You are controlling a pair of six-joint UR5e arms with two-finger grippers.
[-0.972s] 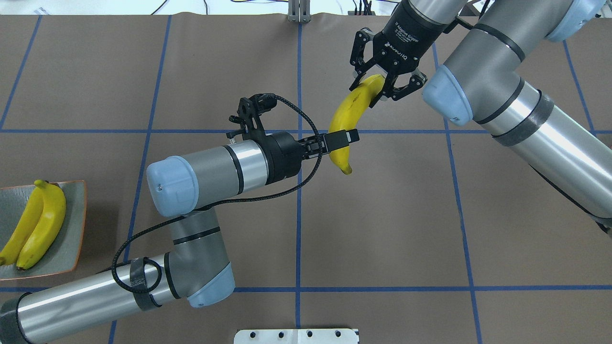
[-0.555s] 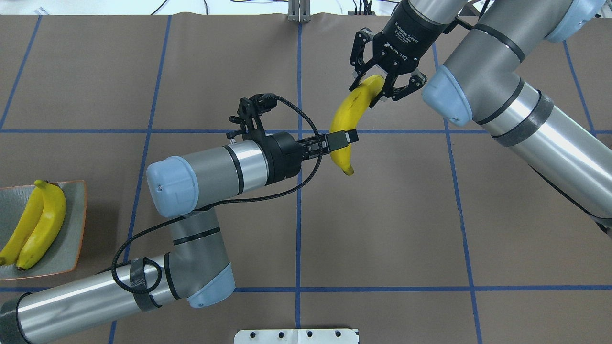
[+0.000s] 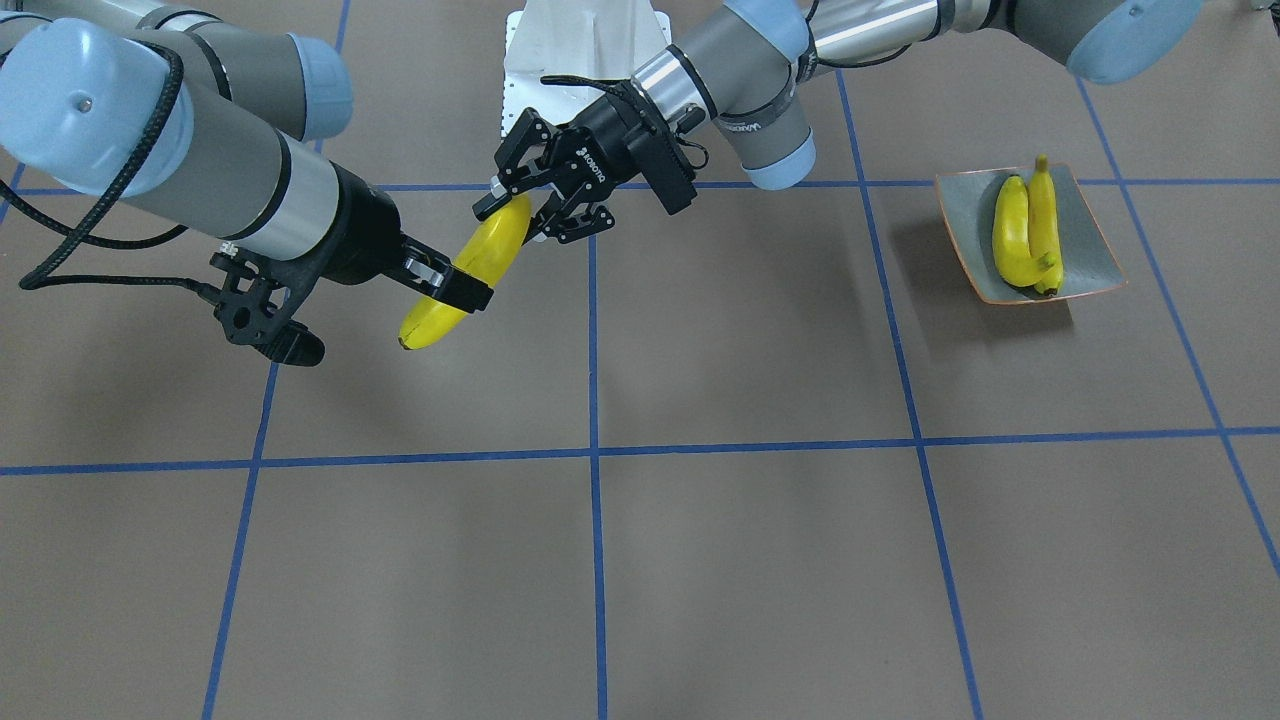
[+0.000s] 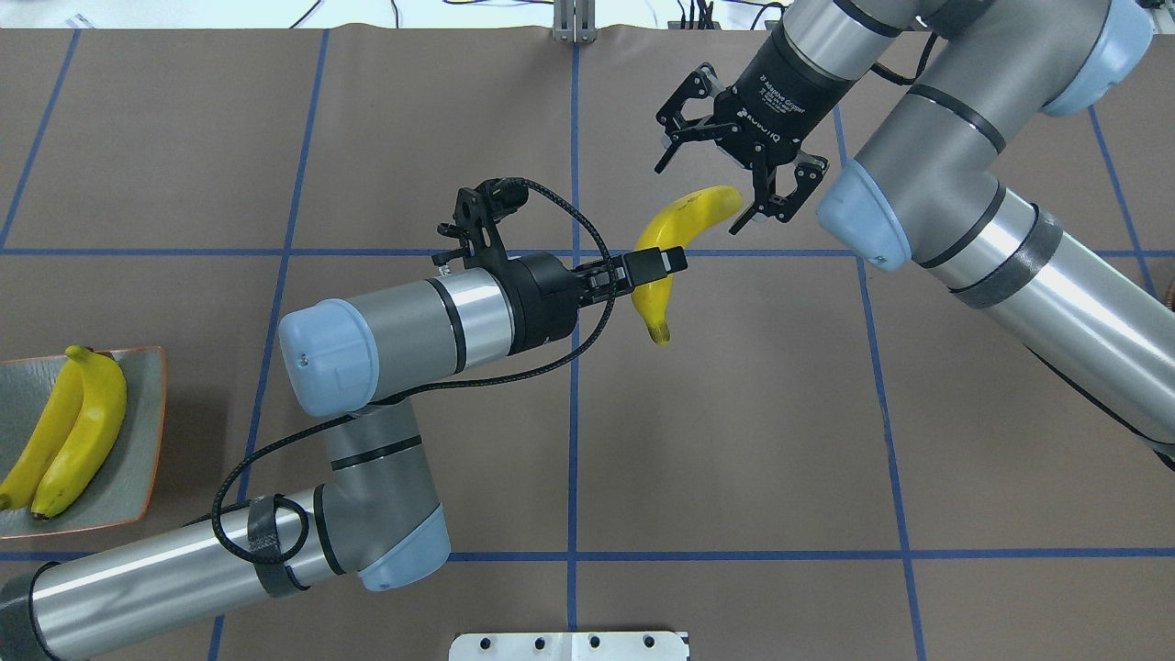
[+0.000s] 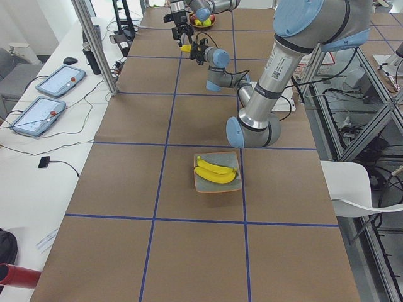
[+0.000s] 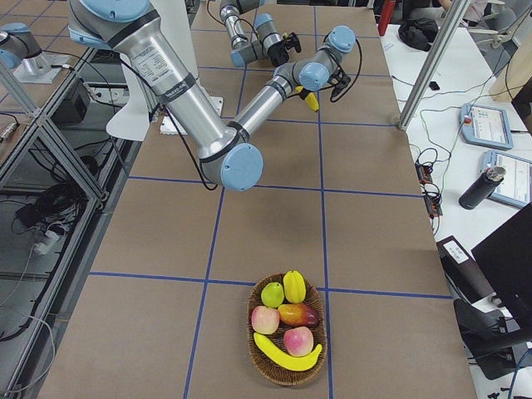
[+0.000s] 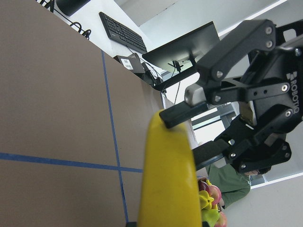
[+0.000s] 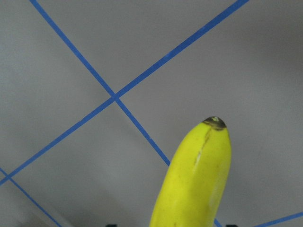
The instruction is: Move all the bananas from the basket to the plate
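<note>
Left gripper clamps the curved yellow banana mid-body; right gripper, jaws spread wide, brackets its one-o'clock end. At eight o'clock, the square grey-green plate holds two bananas.

Four bananas, one plate, one fruit basket

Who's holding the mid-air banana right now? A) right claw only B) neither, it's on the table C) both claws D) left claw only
D: the left claw is shut on the middle of the banana, while the right claw is wide open around its far end.
</note>
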